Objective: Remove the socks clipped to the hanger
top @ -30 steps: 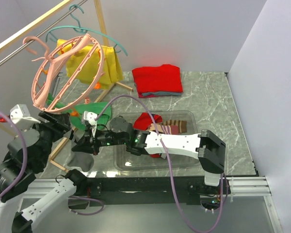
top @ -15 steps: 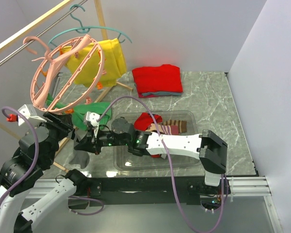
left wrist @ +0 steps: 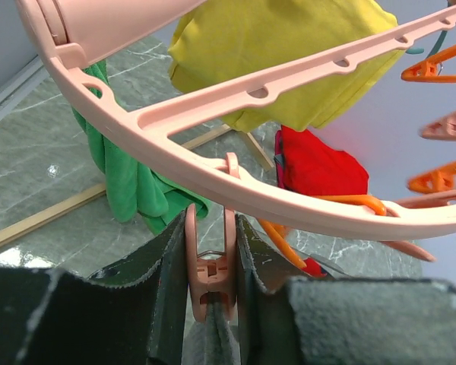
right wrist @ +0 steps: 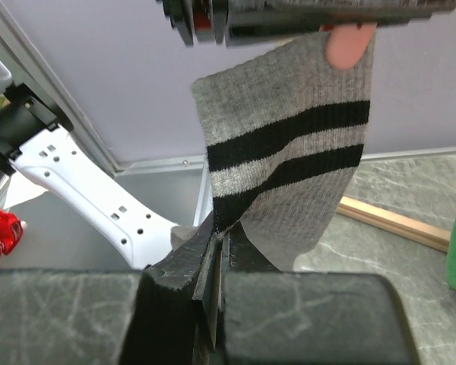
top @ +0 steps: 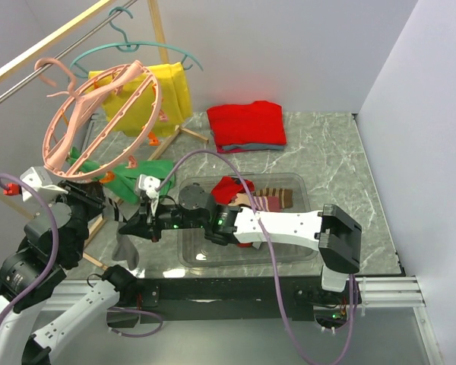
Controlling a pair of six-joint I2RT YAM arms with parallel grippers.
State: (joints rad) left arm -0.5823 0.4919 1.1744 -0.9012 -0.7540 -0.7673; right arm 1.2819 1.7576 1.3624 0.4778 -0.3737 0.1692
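Grey sock [right wrist: 289, 175] w/ two black stripes hangs at the near-L edge of the tabletop [top: 327, 152]. Its top edge is under a pink clip [left wrist: 210, 281] and its side edge, by the stripes, is in the R claw [right wrist: 219, 247]. The clip dangles from the rim of the big pink ring hanger [left wrist: 235, 186], which sits tilted at upper L in the top view, above the L arm.

L claw [left wrist: 210, 228]: narrow gap, fingers [left wrist: 163, 274] pressed on both sides of the clip, nothing else between them. R claw: fully closed, pinching the sock's side edge by the stripes. The R arm stretches across from the R base, wrist over the clear bin [top: 289, 179].

Other socks are in the bin: a red sock [top: 228, 188] at the far L corner and striped socks [top: 272, 199] beside it, brown/pink bands.

More clips, pink and orange [left wrist: 429, 72], hang along the rim at R in the L wrist view.

Around it:
- A green cloth [left wrist: 129, 175] hangs just behind the ring's low side.
- A yellow shirt [top: 159, 95] on a teal hanger [top: 129, 49] is behind the ring.
- A folded red garment [top: 247, 125] lies at the far side of the tabletop, well apart from the arms.
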